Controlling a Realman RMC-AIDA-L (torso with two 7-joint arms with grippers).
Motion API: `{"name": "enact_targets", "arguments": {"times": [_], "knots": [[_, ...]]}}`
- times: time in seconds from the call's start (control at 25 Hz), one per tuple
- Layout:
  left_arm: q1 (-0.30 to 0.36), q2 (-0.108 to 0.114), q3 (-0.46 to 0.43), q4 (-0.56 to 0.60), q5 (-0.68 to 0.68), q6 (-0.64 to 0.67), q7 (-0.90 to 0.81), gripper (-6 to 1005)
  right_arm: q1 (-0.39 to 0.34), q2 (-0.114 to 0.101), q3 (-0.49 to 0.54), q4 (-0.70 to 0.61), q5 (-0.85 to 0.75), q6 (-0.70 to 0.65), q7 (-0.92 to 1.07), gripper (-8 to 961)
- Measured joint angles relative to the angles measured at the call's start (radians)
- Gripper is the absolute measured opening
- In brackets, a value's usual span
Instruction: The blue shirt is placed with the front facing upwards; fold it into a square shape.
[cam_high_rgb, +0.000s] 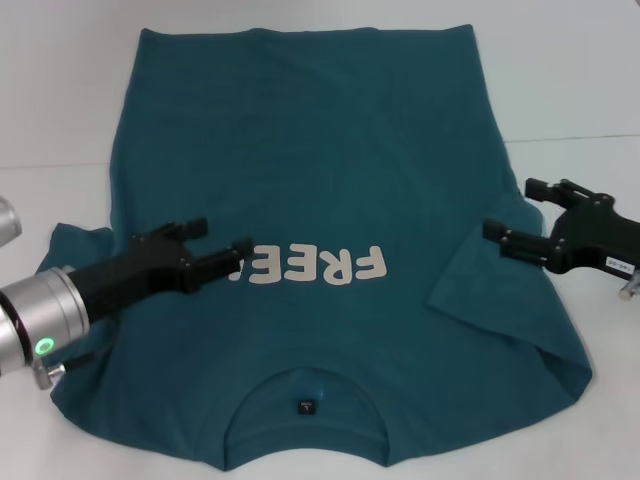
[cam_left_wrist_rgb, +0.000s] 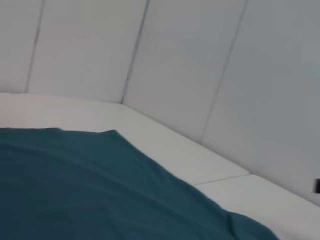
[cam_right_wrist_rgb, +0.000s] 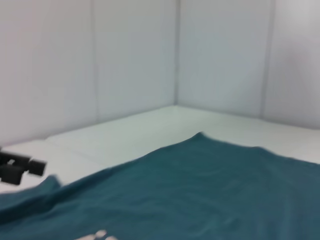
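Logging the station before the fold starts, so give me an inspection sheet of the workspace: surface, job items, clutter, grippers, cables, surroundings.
Surface: white table, bare around the garment.
Job's things: blue shirt spread flat, print side up, collar toward the robot, cream lettering across the chest; right-side sleeve folded inward.
Clutter: nothing seen.
Grippers: left gripper open over the chest, covering the end of the lettering; right gripper open beside the shirt's right edge, near the folded sleeve.
Cables: a short black cable at the left gripper's wrist.
Surroundings: white panel walls behind the table.
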Motion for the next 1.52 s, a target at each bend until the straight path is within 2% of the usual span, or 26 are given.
{"name": "enact_targets", "arguments": {"times": [0.4, 0.56, 0.92, 1.12, 1.28, 1.52], "knots": [[0.067, 0.001, -0.002, -0.135, 0.000, -0.109, -0.178, 847, -0.010, 0.004, 0.136, 0.090, 0.064, -0.027, -0.054, 920], [0.085, 0.001, -0.001, -0.169, 0.000, -0.130, -0.219, 847, -0.014, 0.004, 0.137, 0.105, 0.079, -0.035, -0.073, 920], [0.106, 0.012, 0.009, -0.303, 0.092, -0.225, -0.477, 846, -0.011, 0.006, 0.138, 0.139, 0.101, -0.038, -0.085, 919], [0.077, 0.044, 0.014, -0.344, 0.243, -0.226, -0.715, 846, -0.005, 0.006, 0.138, 0.159, 0.102, -0.036, -0.101, 919], [0.043, 0.084, 0.024, -0.350, 0.385, -0.176, -0.878, 841, 0.000, 0.006, 0.138, 0.169, 0.103, -0.032, -0.111, 919], [0.036, 0.117, 0.019, -0.376, 0.452, -0.149, -0.956, 841, 0.006, 0.008, 0.138, 0.185, 0.114, -0.035, -0.136, 919]]}}
